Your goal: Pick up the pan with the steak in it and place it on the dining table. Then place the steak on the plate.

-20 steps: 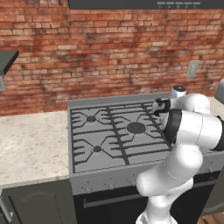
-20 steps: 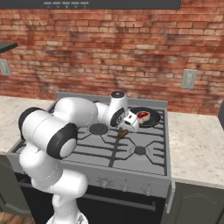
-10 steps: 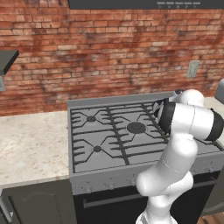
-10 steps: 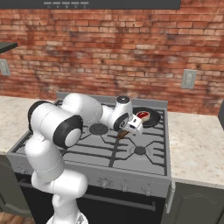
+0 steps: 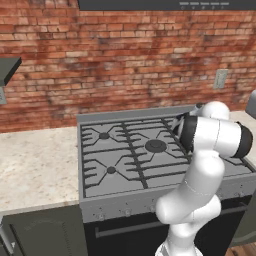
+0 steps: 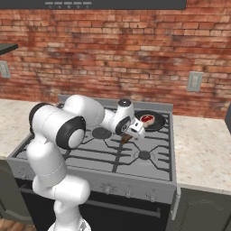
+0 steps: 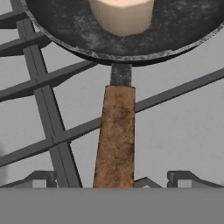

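Black frying pan on the rear right burner of the gas stove, flat on the grate, close to the back edge under the brick wall. Raw steak inside, red top up, toward the side of the pan nearest the handle; in the hand view, seen as a pale cream flank just past the rim. Wooden handle pointing away from the wall and toward the middle of the stove, so reachable from the front without crossing the pan bowl.

Gripper brought in low over that handle, just short of the pan rim, hand angled down along it. In the hand view, handle centred and running straight toward the bottom edge, which suggests deliberate alignment for a grasp across the wood. Jaws spread as wide as they go, one to each side of the handle; nothing clamped, nothing lifted. Cannot tell whether the fingers already touch the wood.

Judged step: approach done or nearly so, closing on the handle to come. Grip near the rim end probably chosen to keep the pan's weight close to the fingers and limit tipping. Main risks as judged: round wood twisting in a two-finger hold, pan tilting, steak sliding toward the low side. Best kept level during the lift and the carry to the dining table, clear of the grate bars first.
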Robot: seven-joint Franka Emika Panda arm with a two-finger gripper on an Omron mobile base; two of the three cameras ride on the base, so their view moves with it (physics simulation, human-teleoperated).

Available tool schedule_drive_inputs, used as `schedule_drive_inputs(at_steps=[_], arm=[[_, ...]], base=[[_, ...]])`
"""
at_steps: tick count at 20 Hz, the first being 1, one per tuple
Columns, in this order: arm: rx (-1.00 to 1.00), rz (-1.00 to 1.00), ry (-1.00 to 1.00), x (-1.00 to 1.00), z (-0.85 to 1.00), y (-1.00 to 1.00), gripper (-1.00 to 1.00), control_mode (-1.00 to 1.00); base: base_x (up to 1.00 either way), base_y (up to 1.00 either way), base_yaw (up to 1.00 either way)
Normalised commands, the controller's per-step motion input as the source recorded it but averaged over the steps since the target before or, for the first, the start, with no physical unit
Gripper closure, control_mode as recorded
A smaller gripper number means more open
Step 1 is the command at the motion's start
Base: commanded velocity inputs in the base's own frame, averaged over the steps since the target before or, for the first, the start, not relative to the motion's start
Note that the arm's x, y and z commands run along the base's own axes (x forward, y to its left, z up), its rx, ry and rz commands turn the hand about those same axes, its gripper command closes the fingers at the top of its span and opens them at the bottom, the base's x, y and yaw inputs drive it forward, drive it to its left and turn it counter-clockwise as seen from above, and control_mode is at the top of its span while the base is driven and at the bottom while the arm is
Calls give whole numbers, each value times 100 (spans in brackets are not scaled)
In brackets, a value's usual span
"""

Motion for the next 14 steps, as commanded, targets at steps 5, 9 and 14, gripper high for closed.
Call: schedule_drive_inputs(at_steps=[5, 9, 14], arm=[[0, -1, 0, 1, -38, -3, -100, -100], [0, 0, -1, 0, -18, -4, 100, -100], [1, -2, 0, 3, 6, 0, 100, -100]], base=[[0, 0, 0], [0, 0, 0], [0, 0, 0]])
